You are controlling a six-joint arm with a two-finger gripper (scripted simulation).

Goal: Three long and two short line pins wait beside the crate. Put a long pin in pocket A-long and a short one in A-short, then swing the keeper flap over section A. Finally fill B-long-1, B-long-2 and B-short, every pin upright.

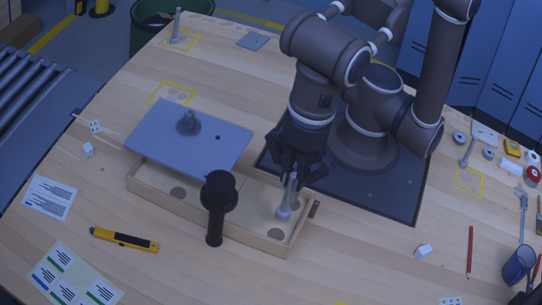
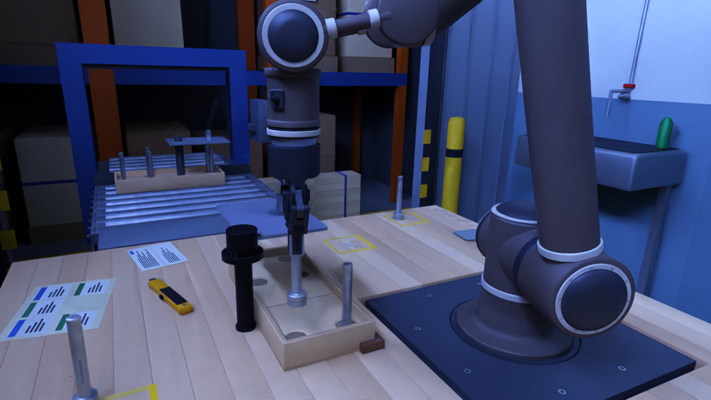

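Note:
A long grey pin stands upright in a pocket at the crate's far right corner, mostly hidden behind my gripper from the side camera. My gripper is closed on a second pin, held upright with its flanged head down, low over the right section of the wooden crate. The blue keeper flap lies swung open off the crate's left section, its knob up. Empty round pockets show in the crate floor. Other pins stand on yellow squares.
Behind the crate sits my arm's dark base plate. A black post stands against the crate's front wall. A yellow knife, paper sheets and tools at the right edge lie on the table.

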